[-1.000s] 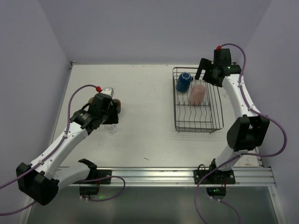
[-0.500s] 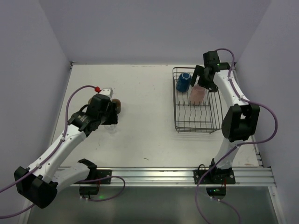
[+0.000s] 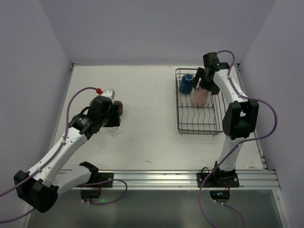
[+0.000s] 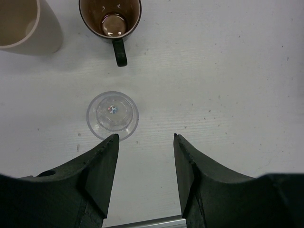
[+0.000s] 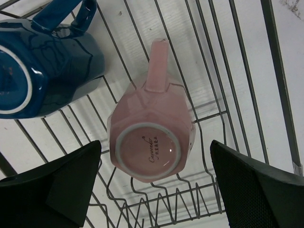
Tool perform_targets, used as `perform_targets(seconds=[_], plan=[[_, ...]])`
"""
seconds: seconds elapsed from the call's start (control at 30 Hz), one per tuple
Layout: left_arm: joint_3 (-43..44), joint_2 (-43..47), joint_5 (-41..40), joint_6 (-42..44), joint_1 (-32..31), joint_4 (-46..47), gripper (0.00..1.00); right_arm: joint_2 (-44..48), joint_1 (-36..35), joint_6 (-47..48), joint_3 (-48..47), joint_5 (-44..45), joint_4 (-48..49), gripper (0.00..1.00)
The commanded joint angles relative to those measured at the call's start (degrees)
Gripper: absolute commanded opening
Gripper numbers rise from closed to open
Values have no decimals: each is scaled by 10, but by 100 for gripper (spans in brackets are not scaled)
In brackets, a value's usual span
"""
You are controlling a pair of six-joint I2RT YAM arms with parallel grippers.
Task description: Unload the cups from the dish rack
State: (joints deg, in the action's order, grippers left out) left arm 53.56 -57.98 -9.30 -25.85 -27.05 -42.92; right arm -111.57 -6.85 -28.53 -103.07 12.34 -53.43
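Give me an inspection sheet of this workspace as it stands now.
Surface: white table, faint specks.
Job's things: dish rack holds blue mug and pink cup; dark brown mug, cream mug and clear glass stand upright on the table.
Clutter: nothing seen.
Grippers: left gripper open, glass just ahead of one finger; right gripper open, fingers either side of pink cup.
Cables: purple cable along each arm, clear of the cups.
Surroundings: pale lilac walls; metal rail at near edge.

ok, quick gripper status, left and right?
Left gripper: open, empty; clear glass sits just ahead of it.
Right gripper: open, empty, poised over the pink cup.
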Motion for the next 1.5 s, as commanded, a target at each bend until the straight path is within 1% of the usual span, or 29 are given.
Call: perform_targets(seconds=[0.0, 0.4, 0.8, 0.97, 1.03, 1.07, 1.13, 1.17, 1.2, 1.23, 1.27, 1.3, 1.47], plan=[[1, 12, 11, 18, 2, 11, 54, -12, -1, -18, -21, 11, -10, 99], [-2, 15, 12, 20, 2, 13, 54, -53, -1, -21, -21, 6, 0, 99], [-4, 15, 10, 22, 2, 11, 54, -85, -1, -14, -39, 4, 4, 99], [-4, 17, 10, 21, 2, 11, 54, -89, -1, -13, -49, -2, 7, 96], [-4, 17, 10, 21, 3, 10, 54, -91, -2, -12, -53, -6, 7, 92], [-5, 17, 10, 22, 2, 10, 54, -95, -2, -10, -54, -7, 7, 89], [-5, 17, 9, 20, 2, 8, 54, -98, -2, -6, -57, -12, 7, 75], [-5, 18, 9, 20, 2, 8, 54, -102, -2, -4, -61, -15, 7, 57], [-5, 18, 10, 19, 2, 9, 54, -104, -2, -3, -63, -15, 4, 42], [-4, 18, 10, 19, 2, 8, 54, -104, -3, -2, -64, -14, 2, 29], [-3, 18, 10, 19, 2, 7, 54, -102, -3, 0, -63, -14, 3, 7], [-2, 18, 10, 19, 2, 6, 54, -99, -3, 0, -61, -13, 2, 0], [8, 18, 9, 17, 2, 0, 54, -53, -4, 2, -27, 0, 21, 0]])
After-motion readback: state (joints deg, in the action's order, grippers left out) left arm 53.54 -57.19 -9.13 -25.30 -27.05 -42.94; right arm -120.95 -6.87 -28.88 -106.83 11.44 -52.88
